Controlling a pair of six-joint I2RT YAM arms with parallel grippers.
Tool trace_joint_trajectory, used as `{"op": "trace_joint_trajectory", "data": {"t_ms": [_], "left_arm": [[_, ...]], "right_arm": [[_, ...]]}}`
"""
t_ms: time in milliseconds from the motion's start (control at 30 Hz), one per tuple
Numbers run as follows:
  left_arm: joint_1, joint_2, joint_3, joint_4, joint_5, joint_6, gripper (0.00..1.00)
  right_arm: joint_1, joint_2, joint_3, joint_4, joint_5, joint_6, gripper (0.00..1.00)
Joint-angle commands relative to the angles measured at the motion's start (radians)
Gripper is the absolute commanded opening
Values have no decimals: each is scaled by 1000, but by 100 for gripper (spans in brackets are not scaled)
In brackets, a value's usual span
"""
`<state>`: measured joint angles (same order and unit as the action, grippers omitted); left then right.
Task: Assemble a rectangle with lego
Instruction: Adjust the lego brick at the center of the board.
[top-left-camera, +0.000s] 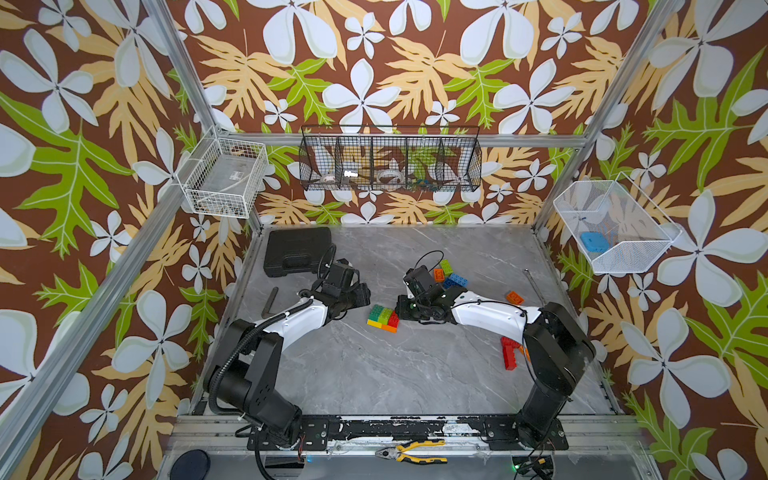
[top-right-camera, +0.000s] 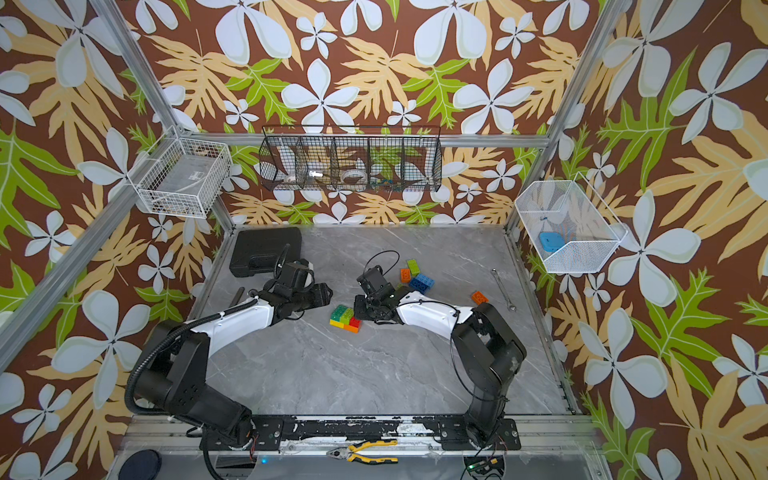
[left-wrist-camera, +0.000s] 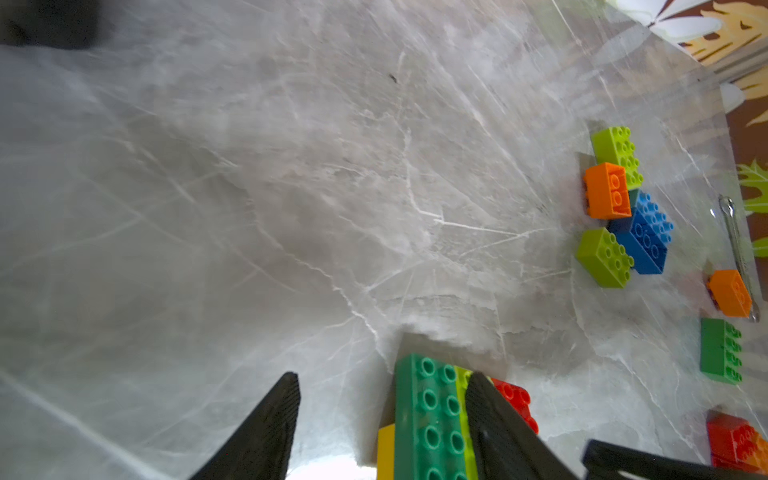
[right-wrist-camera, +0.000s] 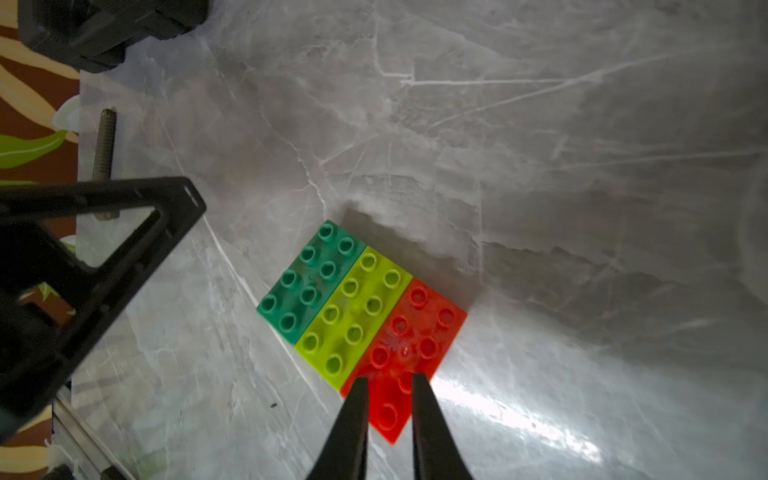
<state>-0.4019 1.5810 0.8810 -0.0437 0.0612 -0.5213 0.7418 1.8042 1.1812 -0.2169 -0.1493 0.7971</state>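
Note:
An assembled lego slab (top-left-camera: 383, 318) lies mid-table, with dark green, lime and red bricks side by side on yellow and orange ones. My left gripper (left-wrist-camera: 383, 376) is open at its green end. One finger (left-wrist-camera: 484, 415) lies over the lime and red bricks, the other hangs clear over the table. My right gripper (right-wrist-camera: 390, 379) hovers over the end of the red brick (right-wrist-camera: 411, 332), its jaws drawn almost together with nothing held. Loose lego lies behind the right arm: lime (top-left-camera: 446, 266), orange (top-left-camera: 439, 274) and blue (top-left-camera: 455, 281) bricks.
Another orange brick (top-left-camera: 515, 297) and red bricks (top-left-camera: 508, 353) lie near the right arm. A dark green brick (left-wrist-camera: 720, 351) lies apart. A black case (top-left-camera: 297, 249) sits at the back left, a hex key (top-left-camera: 270, 301) at the left edge, a wrench (top-left-camera: 532, 282) at the right.

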Motion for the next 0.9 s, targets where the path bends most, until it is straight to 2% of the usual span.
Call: {"op": "trace_joint_trajectory", "data": {"t_ms": [0, 400, 867], "left_arm": [[-8, 16, -14, 34, 22, -8, 65], [-17, 8, -75, 44, 28, -21, 64], [-17, -18, -113, 42, 28, -25, 63]], "right_arm": [[20, 22, 31, 46, 6, 38, 19], [69, 99, 104, -2, -11, -12, 18], [125, 103, 114, -69, 27, -79, 17]]}}
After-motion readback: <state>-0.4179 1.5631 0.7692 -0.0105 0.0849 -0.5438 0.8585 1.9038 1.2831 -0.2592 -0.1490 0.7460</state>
